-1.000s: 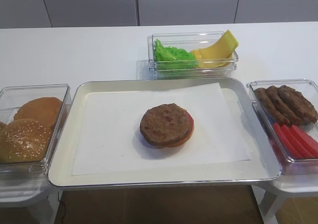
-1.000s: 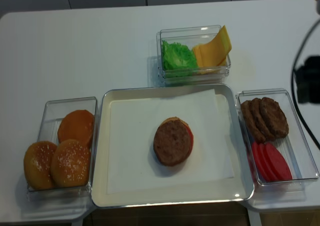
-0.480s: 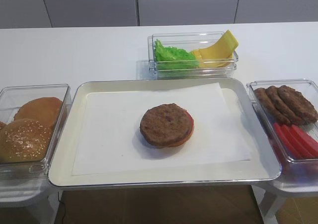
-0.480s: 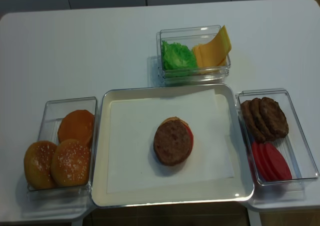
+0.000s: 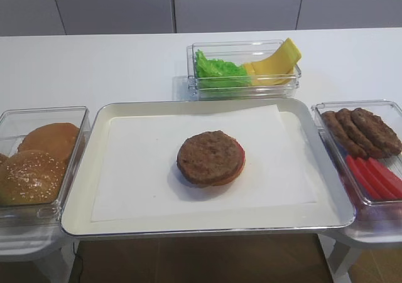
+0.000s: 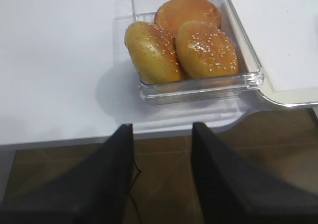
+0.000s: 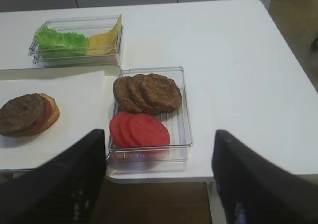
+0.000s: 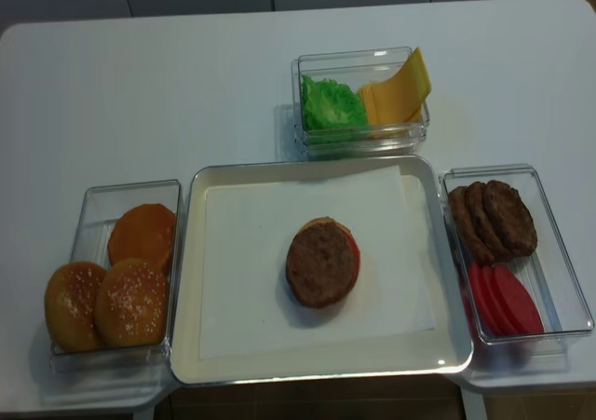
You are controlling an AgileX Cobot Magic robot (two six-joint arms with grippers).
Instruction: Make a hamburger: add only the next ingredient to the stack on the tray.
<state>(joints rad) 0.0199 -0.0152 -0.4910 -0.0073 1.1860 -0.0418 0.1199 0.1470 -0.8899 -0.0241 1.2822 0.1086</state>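
The stack (image 5: 210, 158) sits in the middle of the tray (image 5: 81, 201) on white paper. A dark-brown meat patty (image 8: 321, 264) lies on top of it, above a red slice and a tan bun base whose edges show at its right side (image 7: 49, 115). Neither gripper shows in the two high views. In the right wrist view my right gripper (image 7: 159, 184) is open and empty, off the table's front edge before the box of patties (image 7: 147, 92). In the left wrist view my left gripper (image 6: 161, 179) is open and empty, before the bun box (image 6: 189, 45).
On the right, a clear box (image 8: 573, 280) holds three spare patties (image 8: 492, 219) and red slices (image 8: 504, 299). A clear box on the left (image 8: 88, 215) holds sesame buns (image 8: 104, 304). Behind the tray, another box (image 8: 361, 139) holds lettuce (image 8: 331, 105) and cheese (image 8: 400, 89).
A second ago a dark part of the right arm showed at the right edge of the realsense high view; it has gone out of view. The food has not moved.
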